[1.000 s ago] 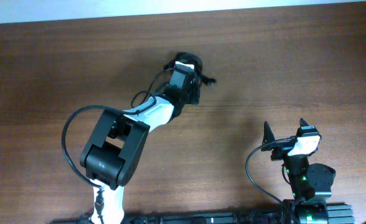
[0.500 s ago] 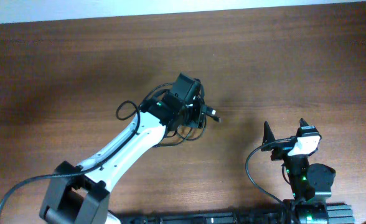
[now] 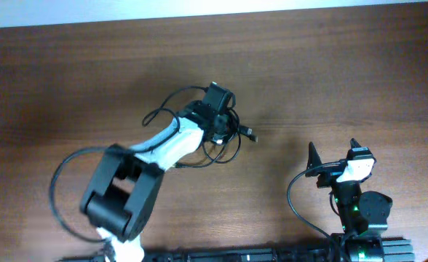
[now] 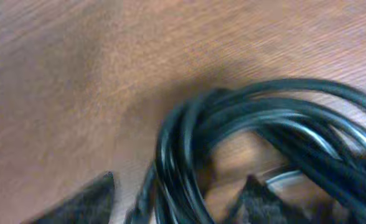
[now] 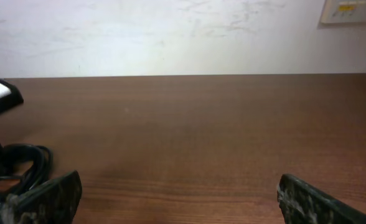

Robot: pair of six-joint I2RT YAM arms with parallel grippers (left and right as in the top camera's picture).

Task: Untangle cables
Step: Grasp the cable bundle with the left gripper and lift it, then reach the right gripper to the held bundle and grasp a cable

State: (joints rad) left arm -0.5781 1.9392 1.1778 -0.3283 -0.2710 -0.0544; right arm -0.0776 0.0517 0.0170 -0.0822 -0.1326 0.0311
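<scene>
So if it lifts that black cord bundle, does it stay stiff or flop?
Probably floppy: the cables lie in thin, soft curves, so they'd likely sag and dangle. Likely light, being so slender. The overlapping strands may well come up as one clump.

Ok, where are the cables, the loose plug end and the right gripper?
cables (image 4: 180,140), left wrist view, on the bunched strands.
plug end (image 3: 251,135), overhead view, on its tip.
right gripper (image 3: 334,154), overhead view, midway between its jaws.

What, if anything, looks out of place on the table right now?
The cables lie bunched in overlapping loops near the middle of the table, with one plug end poking out sideways; they look knotted. Nothing else stands out.
</scene>
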